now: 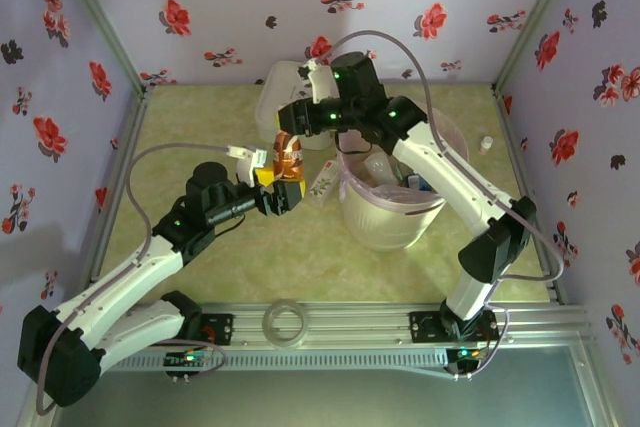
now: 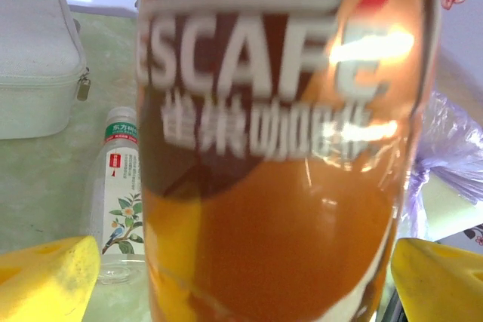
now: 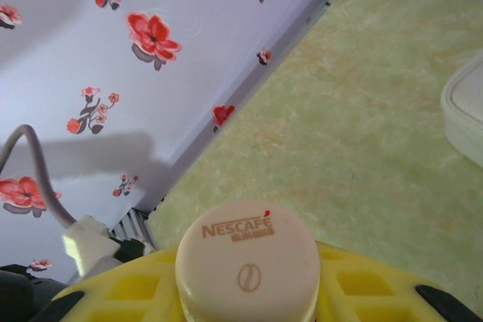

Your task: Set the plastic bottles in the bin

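Nearest me, low and left of centre in the top view, the left gripper (image 1: pixel 278 192) has its yellow fingers either side of the brown-orange coffee bottle (image 2: pixel 279 186), which stands just left of the bin. In the left wrist view one finger meets the glossy sleeve while a slip of background shows beside the other, so it is not clamped. Above it, the right gripper (image 3: pixel 246 286) sits closed to the width of the cream cap (image 3: pixel 247 262), with no gap showing. I judge the bottle light, thin-walled and slick on its label, so the stiff cap or neck is the surer hold. Right of centre is the bin (image 1: pixel 385 227), a white-labelled bottle (image 2: pixel 121 186) beside it and the white box (image 2: pixel 38 50) beyond.
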{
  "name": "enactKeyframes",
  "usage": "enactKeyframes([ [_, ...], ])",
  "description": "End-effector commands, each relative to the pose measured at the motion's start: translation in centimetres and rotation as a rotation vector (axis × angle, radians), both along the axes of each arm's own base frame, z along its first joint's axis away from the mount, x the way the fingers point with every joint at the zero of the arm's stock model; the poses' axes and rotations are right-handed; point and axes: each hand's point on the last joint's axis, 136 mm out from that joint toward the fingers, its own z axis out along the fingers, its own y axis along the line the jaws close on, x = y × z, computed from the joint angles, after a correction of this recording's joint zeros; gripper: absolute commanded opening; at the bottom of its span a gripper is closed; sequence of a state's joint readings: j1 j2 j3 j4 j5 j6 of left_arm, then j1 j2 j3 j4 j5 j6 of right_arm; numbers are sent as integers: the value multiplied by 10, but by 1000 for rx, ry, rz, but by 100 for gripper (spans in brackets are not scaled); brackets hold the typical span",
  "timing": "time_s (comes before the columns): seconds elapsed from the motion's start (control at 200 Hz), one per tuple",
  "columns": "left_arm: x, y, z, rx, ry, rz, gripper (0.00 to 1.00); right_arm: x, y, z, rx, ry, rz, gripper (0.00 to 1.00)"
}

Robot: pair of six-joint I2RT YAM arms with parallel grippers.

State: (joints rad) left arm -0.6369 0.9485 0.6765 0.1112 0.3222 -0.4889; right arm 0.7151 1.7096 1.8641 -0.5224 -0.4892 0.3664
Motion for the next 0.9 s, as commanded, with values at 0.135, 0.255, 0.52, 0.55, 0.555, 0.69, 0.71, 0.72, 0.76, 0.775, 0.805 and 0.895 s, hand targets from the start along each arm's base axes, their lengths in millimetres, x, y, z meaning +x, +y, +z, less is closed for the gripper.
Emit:
enactKeyframes([
  [0.135, 0, 1, 2, 10, -38, 2, 100, -1, -35, 71, 33, -201, -81, 29],
  [0.255, 2, -1, -2, 28, -13, 1, 100, -3, -59, 91, 31, -263, -127, 29],
  [0.52, 19, -11, -26, 75, 57, 12, 100, -7, -140, 123, 18, -350, -296, 26],
  [0.55, 22, -13, -29, 84, 73, 14, 98, -9, -150, 126, 15, -358, -318, 26],
  [0.555, 22, -13, -31, 88, 78, 15, 98, -10, -152, 126, 14, -359, -321, 26],
  [0.69, 34, -22, -59, 170, 184, 24, 93, -18, -193, 128, -39, -390, -423, 25],
  [0.71, 36, -22, -64, 183, 200, 30, 93, -20, -199, 127, -53, -394, -439, 25],
  [0.72, 37, -22, -66, 190, 208, 34, 94, -20, -202, 126, -60, -396, -447, 25],
  [0.76, 41, -22, -73, 214, 234, 48, 94, -21, -212, 122, -95, -400, -480, 25],
  [0.775, 42, -23, -76, 223, 243, 54, 94, -22, -217, 120, -113, -402, -496, 25],
  [0.805, 45, -22, -81, 236, 260, 67, 94, -23, -227, 117, -147, -406, -528, 24],
  [0.895, 52, -24, -91, 253, 284, 92, 93, -25, -251, 104, -257, -408, -613, 22],
])
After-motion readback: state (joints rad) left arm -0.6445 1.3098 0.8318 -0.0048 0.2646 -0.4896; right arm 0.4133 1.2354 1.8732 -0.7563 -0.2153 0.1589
